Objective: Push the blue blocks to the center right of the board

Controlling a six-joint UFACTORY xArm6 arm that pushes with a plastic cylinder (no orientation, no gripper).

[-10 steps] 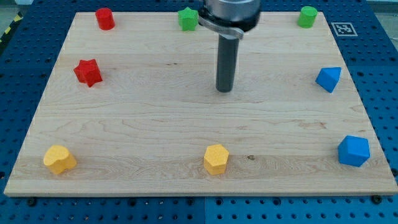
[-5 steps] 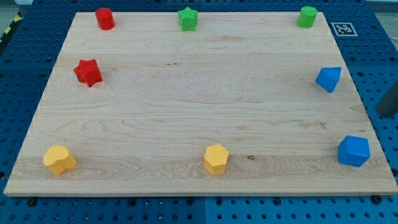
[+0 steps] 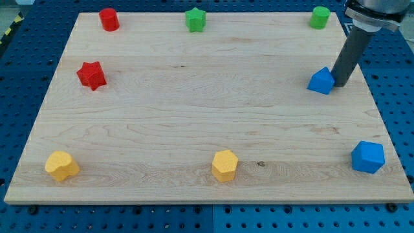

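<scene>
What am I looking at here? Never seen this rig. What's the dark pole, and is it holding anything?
One camera looks down at a wooden board on a blue pegboard bench. The pole is a robot arm's rod; it has no gripper and holds nothing, it only pushes. My tip is touching the right side of the blue triangular block, near the view's right edge. A second blue block, chunkier, sits at the view's lower right. Also on the board: red cylinder, red star, green star, green cylinder, two yellow blocks.

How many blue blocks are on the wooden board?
2. One blue block sits at the view's right, touching my tip; the other blue block is at the bottom right corner. None seem hidden.
</scene>
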